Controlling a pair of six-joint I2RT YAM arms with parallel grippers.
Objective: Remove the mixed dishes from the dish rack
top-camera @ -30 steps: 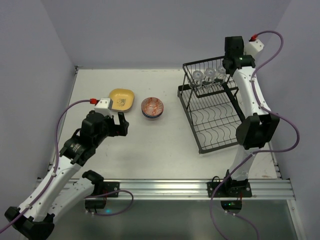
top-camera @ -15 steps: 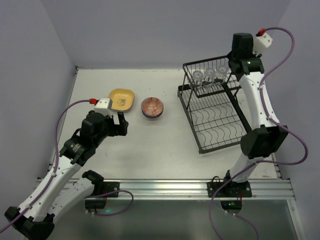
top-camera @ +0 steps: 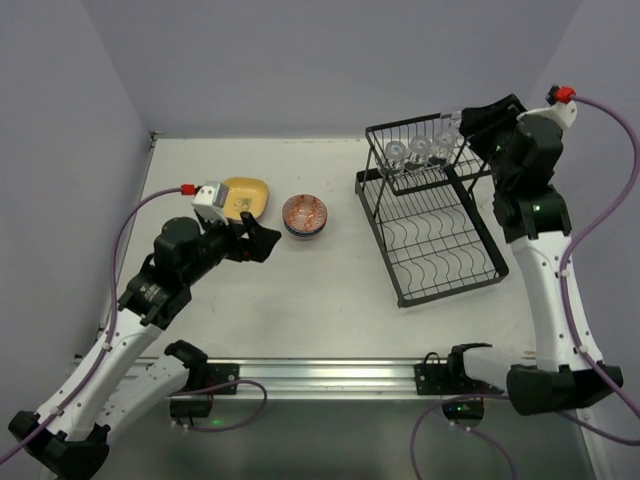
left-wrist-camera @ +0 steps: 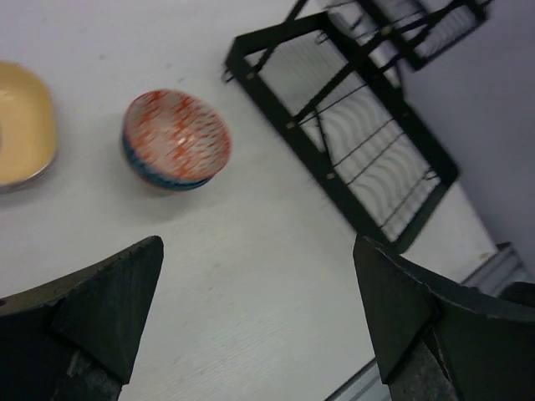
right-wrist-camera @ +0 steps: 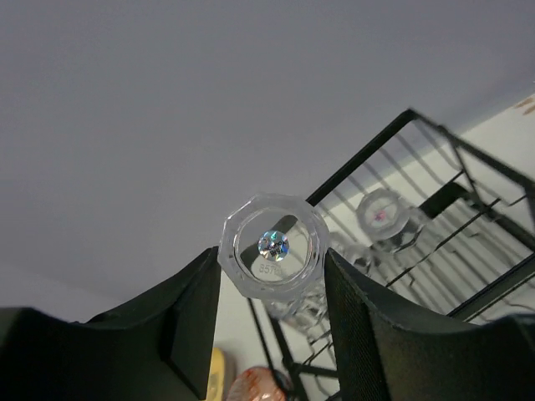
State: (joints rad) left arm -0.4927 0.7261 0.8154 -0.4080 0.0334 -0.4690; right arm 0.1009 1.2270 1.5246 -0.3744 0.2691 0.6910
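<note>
The black wire dish rack [top-camera: 432,236] stands at the right of the table; three clear glasses [top-camera: 419,149] sit in its raised upper shelf. My right gripper [top-camera: 462,121] is above the shelf's right end, shut on a fourth clear glass [right-wrist-camera: 272,244], whose base faces the right wrist camera between the fingers [right-wrist-camera: 191,309]. My left gripper [top-camera: 260,241] is open and empty above the table, near a reddish-pink bowl [top-camera: 304,212] stacked on a blue one. The bowl [left-wrist-camera: 176,138] and the rack [left-wrist-camera: 368,142] also show in the left wrist view. No lavender plate is in view.
A yellow rounded-square plate [top-camera: 243,197] lies left of the bowl stack, also at the left edge of the left wrist view [left-wrist-camera: 21,125]. The rack's wavy lower tray [top-camera: 435,250] holds nothing. Walls close the table at the back and both sides.
My right arm has swung up and to the right, tilting its gripper toward the upper shelf with the glass. My left gripper has moved a little right toward the bowls.
</note>
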